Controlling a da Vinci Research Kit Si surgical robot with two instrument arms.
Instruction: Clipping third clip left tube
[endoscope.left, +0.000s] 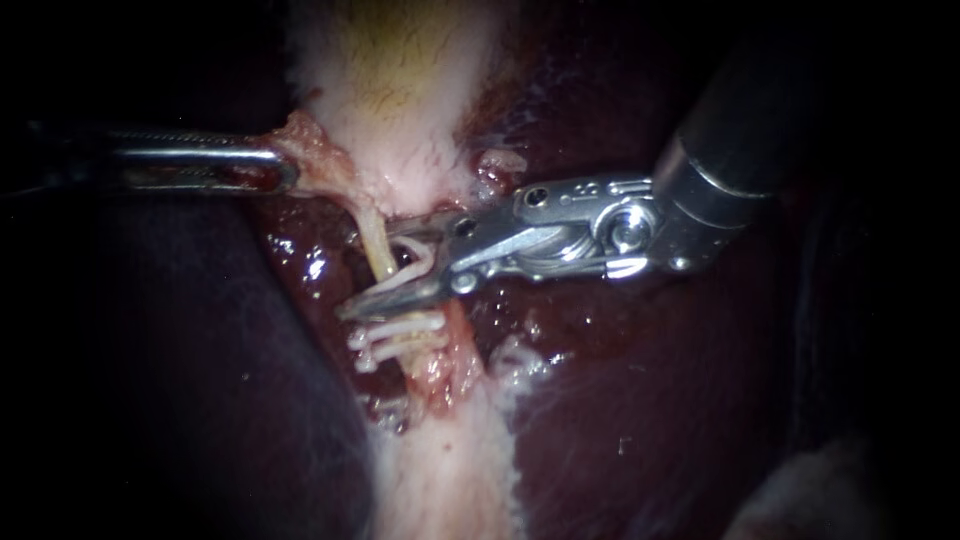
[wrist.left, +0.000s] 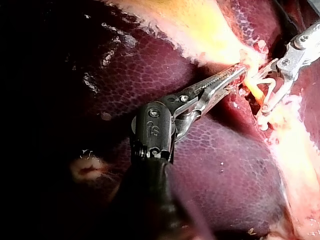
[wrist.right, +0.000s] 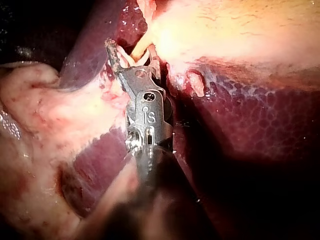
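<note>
Two instruments: the left instrument, at left, has its pincer clamped on the gallbladder at its edge. In the centre, the left tube carries two closed clips. Just on their far side the right instrument has its pincer open, holding one white clip astride that tube. To the right, liver lies bare.

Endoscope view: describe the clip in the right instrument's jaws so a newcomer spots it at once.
From the pale tissue band down the middle, follow the thin yellowish tube. The right instrument straddles it, a white clip curved between its jaws. The two white clips just below sit on the tube alone, outside any jaws.
</note>
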